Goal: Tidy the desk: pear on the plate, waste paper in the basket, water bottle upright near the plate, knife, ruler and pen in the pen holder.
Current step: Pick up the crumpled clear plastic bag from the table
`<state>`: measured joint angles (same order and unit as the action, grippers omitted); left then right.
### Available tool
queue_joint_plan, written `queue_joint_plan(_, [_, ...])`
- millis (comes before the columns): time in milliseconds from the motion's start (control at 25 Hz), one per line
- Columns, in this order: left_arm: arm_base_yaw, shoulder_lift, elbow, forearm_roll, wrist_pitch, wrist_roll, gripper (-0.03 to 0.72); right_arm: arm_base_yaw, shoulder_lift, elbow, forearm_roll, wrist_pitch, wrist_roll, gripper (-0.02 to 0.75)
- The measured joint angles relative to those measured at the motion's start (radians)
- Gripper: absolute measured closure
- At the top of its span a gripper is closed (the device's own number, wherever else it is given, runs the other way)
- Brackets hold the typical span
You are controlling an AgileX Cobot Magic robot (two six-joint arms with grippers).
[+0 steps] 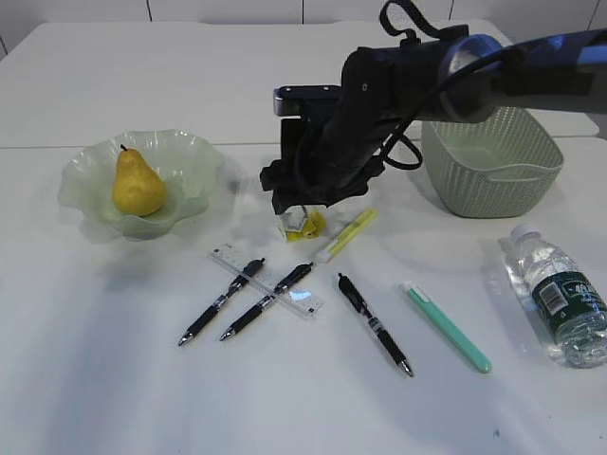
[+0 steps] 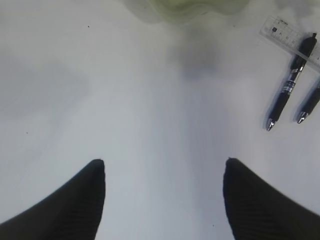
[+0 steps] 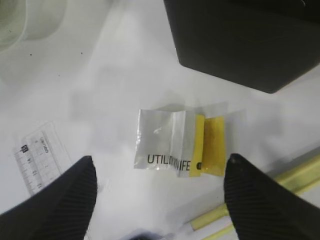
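A yellow pear (image 1: 138, 183) sits on the green glass plate (image 1: 85, 175). The waste paper, a crumpled white and yellow wrapper (image 1: 302, 223) (image 3: 180, 145), lies at the table's middle. My right gripper (image 1: 302, 201) (image 3: 160, 157) hangs open just above it, jaws either side. My left gripper (image 2: 163, 160) is open over bare table and out of the exterior view. The clear ruler (image 1: 266, 282) (image 2: 290, 37) lies on top of two black pens (image 1: 220, 301) (image 2: 290, 82); a third pen (image 1: 375, 325) lies to their right. A mint-green knife (image 1: 446, 326) and the water bottle (image 1: 560, 294) lie at the right.
The green basket (image 1: 491, 161) stands at the back right. A black box (image 3: 240, 40), perhaps the pen holder, stands behind the wrapper, mostly hidden by my right arm in the exterior view. A yellow stick-shaped item (image 1: 346, 234) (image 3: 295, 175) lies right of the wrapper.
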<state>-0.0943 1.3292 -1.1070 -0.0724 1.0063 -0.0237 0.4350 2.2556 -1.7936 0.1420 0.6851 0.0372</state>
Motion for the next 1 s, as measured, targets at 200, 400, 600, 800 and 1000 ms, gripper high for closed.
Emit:
queue_joint_plan(200, [0.0, 0.0, 0.0, 0.0, 0.0, 0.0, 0.167, 0.0, 0.053, -0.039, 0.0, -0.006, 0.012, 0.15])
queue_joint_plan(400, [0.0, 0.0, 0.0, 0.0, 0.0, 0.0, 0.168, 0.0, 0.088, -0.076, -0.002, -0.009, 0.024, 0.15])
queue_joint_plan(600, [0.0, 0.0, 0.0, 0.0, -0.001, 0.0, 0.168, 0.0, 0.121, -0.1, -0.006, -0.007, 0.044, 0.15])
queue_joint_plan(800, [0.0, 0.004, 0.0, 0.0, -0.007, 0.0, 0.168, 0.0, 0.126, -0.109, -0.036, -0.007, 0.053, 0.151])
queue_joint_plan(1000, [0.0, 0.004, 0.0, 0.0, -0.011, 0.0, 0.168, 0.0, 0.126, -0.109, -0.05, -0.005, 0.063, 0.182])
